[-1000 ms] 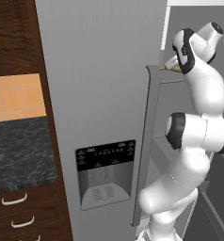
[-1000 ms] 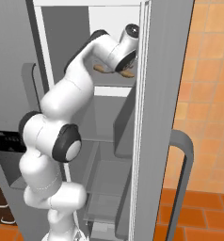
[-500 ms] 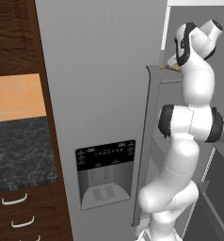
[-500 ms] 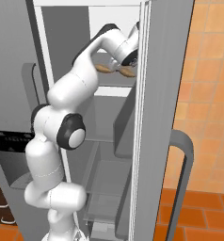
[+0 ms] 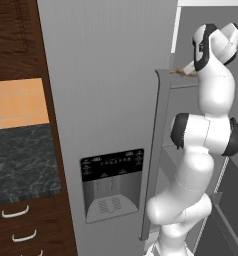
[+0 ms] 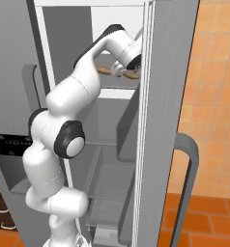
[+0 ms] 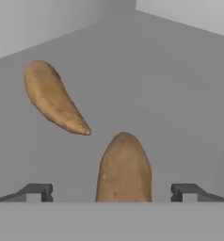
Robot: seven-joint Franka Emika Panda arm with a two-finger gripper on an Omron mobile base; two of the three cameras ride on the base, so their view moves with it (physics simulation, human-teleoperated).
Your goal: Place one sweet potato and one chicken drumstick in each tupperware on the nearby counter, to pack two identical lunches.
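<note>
Jaws spread wide, straddling near sweet potato (image 7: 124,167), long axis pointing away; second sweet potato (image 7: 53,99) lies diagonal.

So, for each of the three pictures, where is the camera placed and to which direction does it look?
Left base view: behind the arm on its left, facing the closed fridge door and the counter; the white arm rises at right.
Right base view: behind on the right, looking into the open fridge; the arm reaches to the upper shelf.
Hand view: on the hand, looking along the open claw at two sweet potatoes.
Shared: both base views show the arm and brown food on that shelf.
</note>
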